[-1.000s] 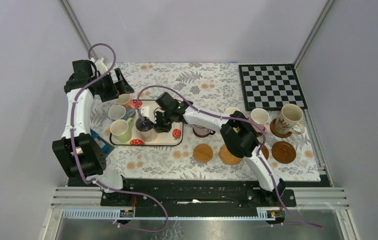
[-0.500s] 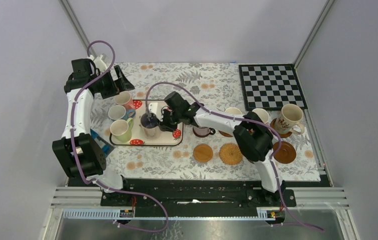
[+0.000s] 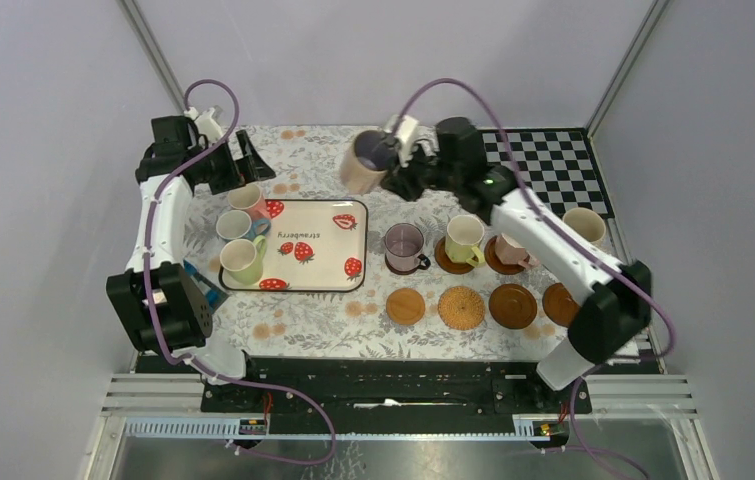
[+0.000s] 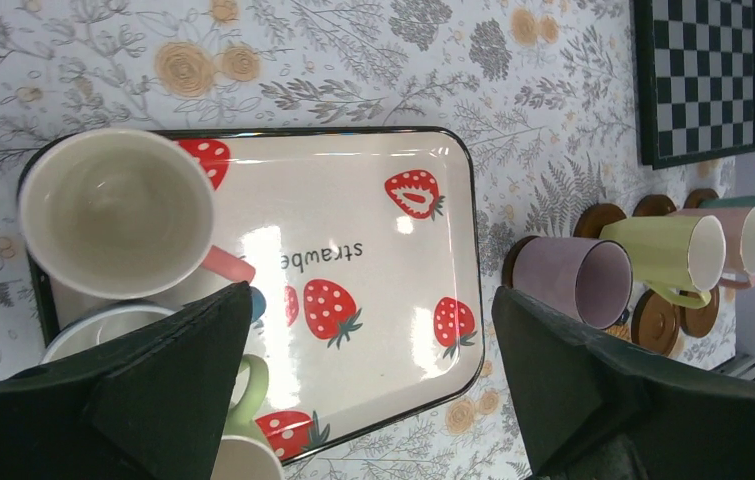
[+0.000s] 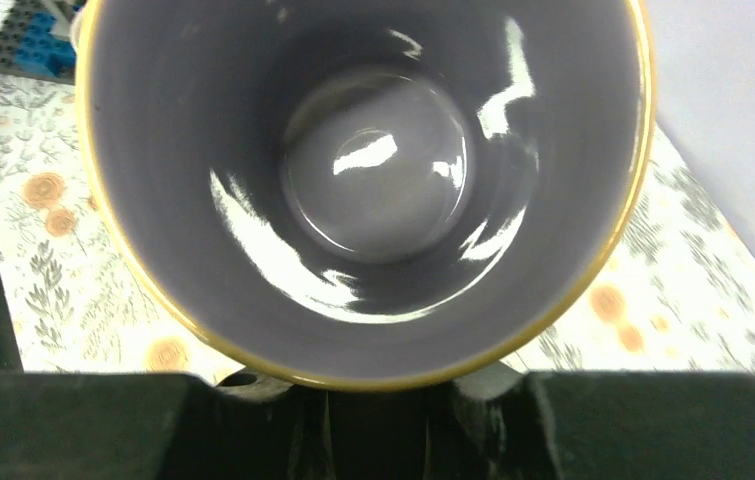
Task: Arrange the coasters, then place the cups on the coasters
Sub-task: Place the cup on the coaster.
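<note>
Purple-lined mug [image 3: 363, 165] now off tray [image 3: 325, 252], aloft

On my left the tray [image 3: 315, 262] with red strawberries lies flat on the flowered cloth [image 3: 323, 320]. The checkered mat [image 3: 568, 170] lies at the far right corner of this cloth, well apart from the tray. A blue block [image 3: 205, 286] sits just beside the tray's near left corner.
</note>
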`<state>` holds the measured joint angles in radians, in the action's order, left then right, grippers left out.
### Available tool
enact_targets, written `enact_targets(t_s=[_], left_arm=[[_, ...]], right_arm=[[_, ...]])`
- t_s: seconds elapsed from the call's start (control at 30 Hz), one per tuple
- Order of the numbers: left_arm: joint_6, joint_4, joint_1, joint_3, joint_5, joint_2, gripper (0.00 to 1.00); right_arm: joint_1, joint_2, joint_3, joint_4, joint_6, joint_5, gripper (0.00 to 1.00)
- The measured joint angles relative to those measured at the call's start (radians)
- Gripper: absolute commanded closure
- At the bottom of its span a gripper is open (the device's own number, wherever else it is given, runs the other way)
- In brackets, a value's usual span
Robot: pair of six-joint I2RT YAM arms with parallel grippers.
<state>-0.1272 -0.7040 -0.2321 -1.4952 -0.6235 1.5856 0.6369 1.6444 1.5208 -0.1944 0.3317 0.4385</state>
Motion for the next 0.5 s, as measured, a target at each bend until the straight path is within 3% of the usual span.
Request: enact_targets(t_s=[0.2,0.5], left_arm=[[0.018,0.02,0.082,0.0,0.004,0.005,0.01],[0.022,0.038,0.195,0.0,0.006,0.063,0.01]], right_arm=[[-0.167,-0.234,-0.143,-0.161,0.004,-0.002,1.0],[-0.342,-0.431,-0.192,-0.481,0.051,-0.039,1.0]])
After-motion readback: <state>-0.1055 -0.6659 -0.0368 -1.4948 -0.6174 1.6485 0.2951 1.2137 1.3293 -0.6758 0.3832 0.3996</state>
